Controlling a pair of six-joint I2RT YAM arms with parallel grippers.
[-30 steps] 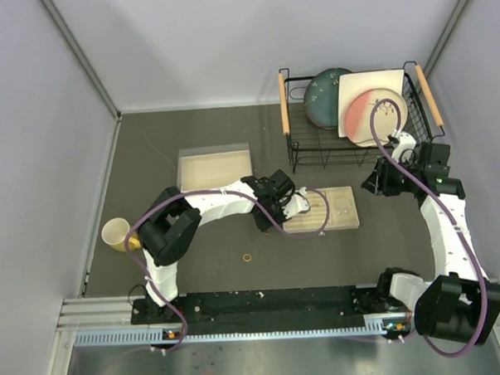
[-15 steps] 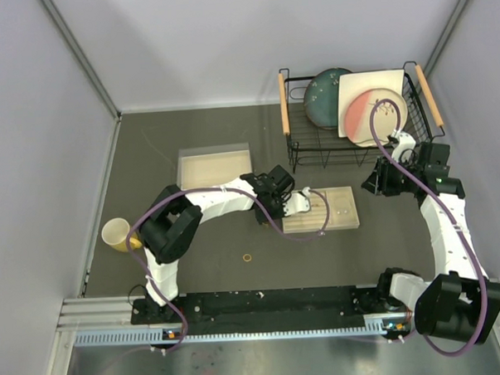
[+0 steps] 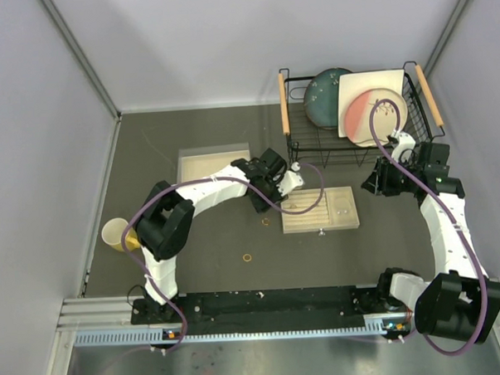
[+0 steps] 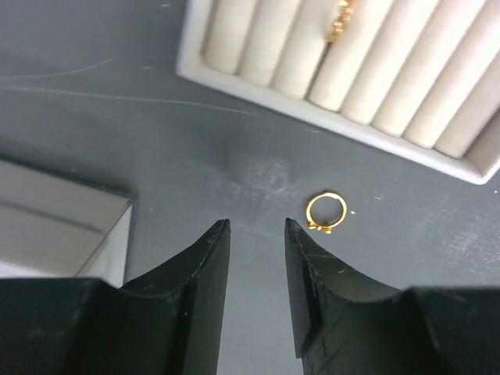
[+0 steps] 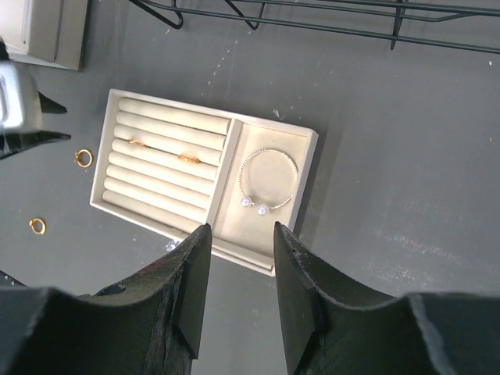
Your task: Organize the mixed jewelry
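Your tray [image 5: 273, 139] holds two rings [image 5: 187, 158] in its slots and the bracelet [image 5: 269, 151] in its open bay. Two loose rings [image 4: 326, 212] lie on the surface [image 4: 117, 141] — one just beside your left claw [image 4: 256, 224], parted and empty. Your right claw [image 5: 241, 226] hangs parted near the tray.

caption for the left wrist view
Open left end effector near a small gold ring lying on the dark table beside the beige slotted jewelry tray.

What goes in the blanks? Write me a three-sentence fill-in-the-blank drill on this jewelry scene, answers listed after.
The left end effector is ____ and empty. Tucked in the jewelry tray's rolls, the gold rings number ____. The tray's plain compartment holds a silver ____.
Missing words: open; two; bracelet.
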